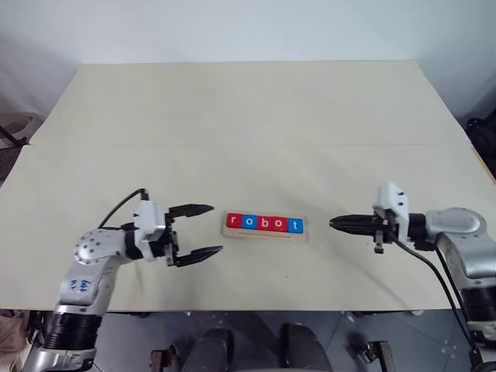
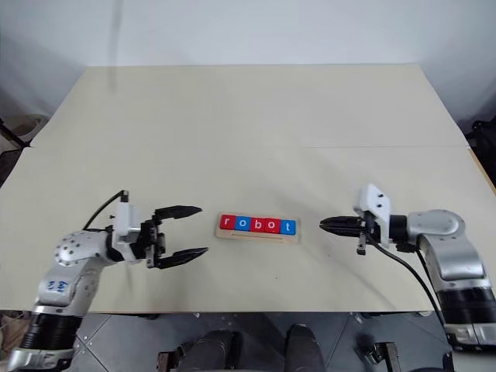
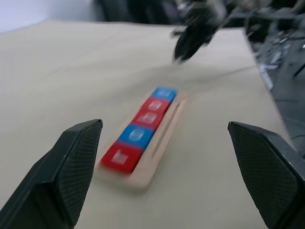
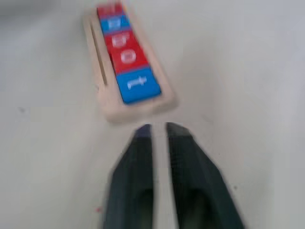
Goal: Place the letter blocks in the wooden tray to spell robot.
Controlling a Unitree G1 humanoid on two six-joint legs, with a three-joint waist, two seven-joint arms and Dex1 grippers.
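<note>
Five small red and blue letter blocks (image 1: 263, 223) sit in the long pale wooden tray (image 1: 266, 235), spelling robot. Left gripper (image 1: 203, 230) is spread wide; right gripper (image 1: 335, 223) is nearly pressed together, both holding nothing.

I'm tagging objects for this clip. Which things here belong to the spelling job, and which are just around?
Part of the job:
- letter blocks, five in a row reading r o b o t
- wooden tray holding them
- left gripper, open, beside the tray
- right gripper, nearly shut, empty

Just around:
- table
- cable on the right arm
</note>
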